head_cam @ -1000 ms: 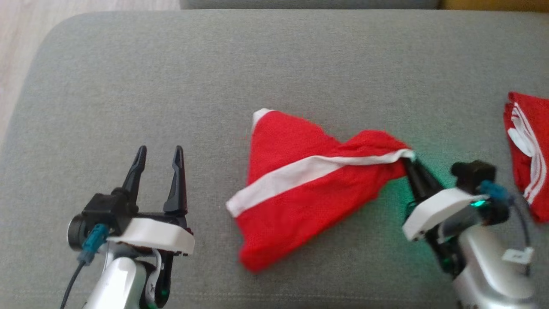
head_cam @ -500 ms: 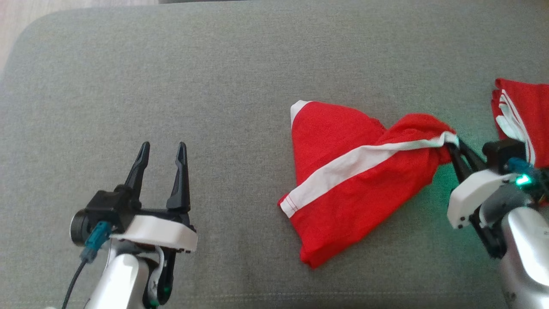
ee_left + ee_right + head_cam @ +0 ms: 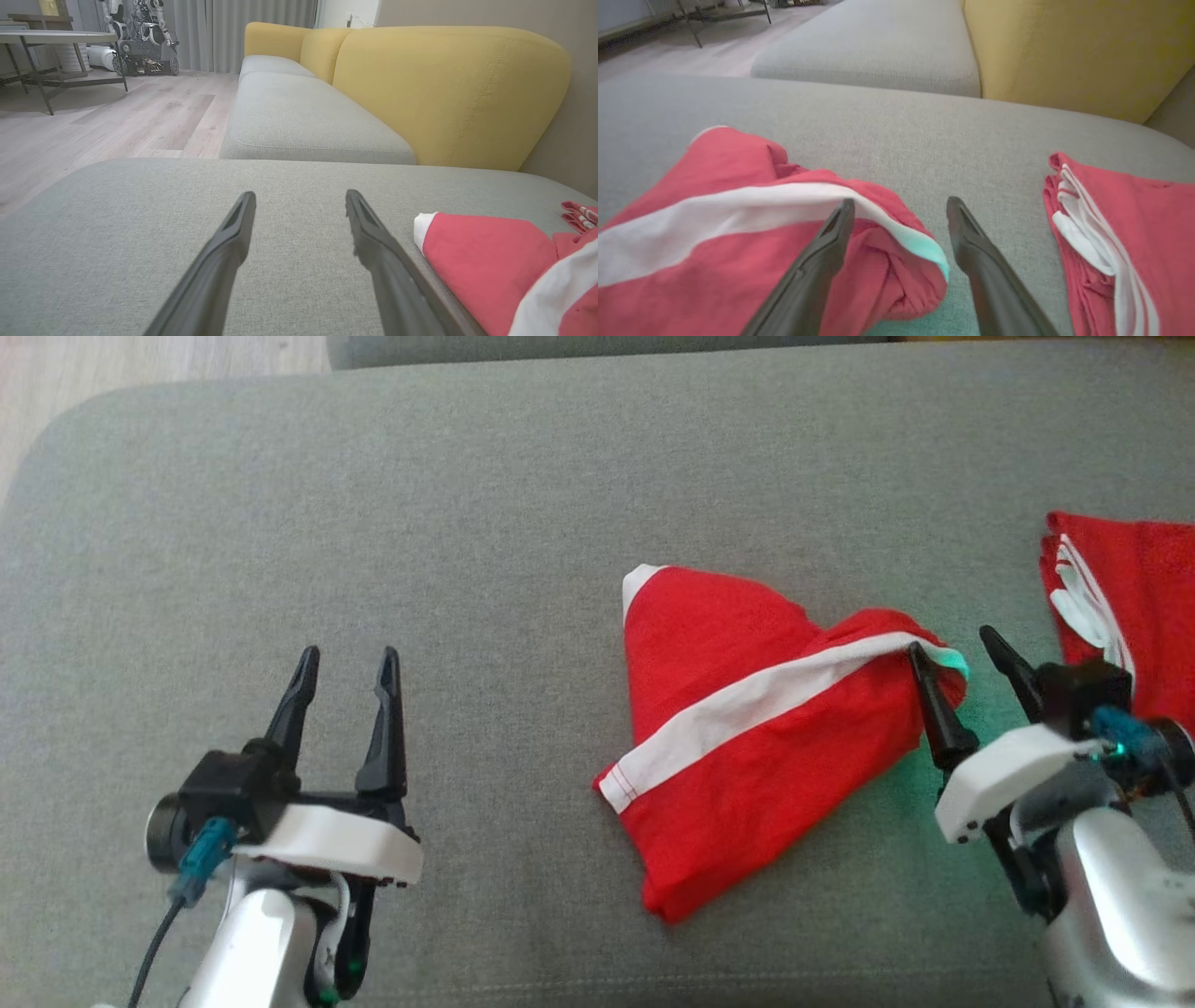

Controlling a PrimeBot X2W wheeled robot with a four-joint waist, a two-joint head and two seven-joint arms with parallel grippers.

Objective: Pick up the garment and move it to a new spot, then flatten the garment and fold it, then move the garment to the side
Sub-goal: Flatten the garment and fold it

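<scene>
A red garment with a white band lies crumpled on the grey cushion, right of centre. My right gripper is open at the garment's right end; its left finger rests on the bunched cloth, its right finger stands clear over the cushion. In the right wrist view the garment slumps between and left of the open fingers. My left gripper stands open and holds nothing, well to the left of the garment. The left wrist view shows the garment's corner at the lower right.
A second red garment with white stripes lies folded at the cushion's right edge, just beyond my right gripper. Wooden floor shows past the cushion's rounded far-left corner. A yellow sofa back and another grey seat stand beyond.
My right gripper was shut on the garment's right end and dragged it rightward; now it has opened and the cloth has slumped onto the cushion. The left gripper has not moved.
</scene>
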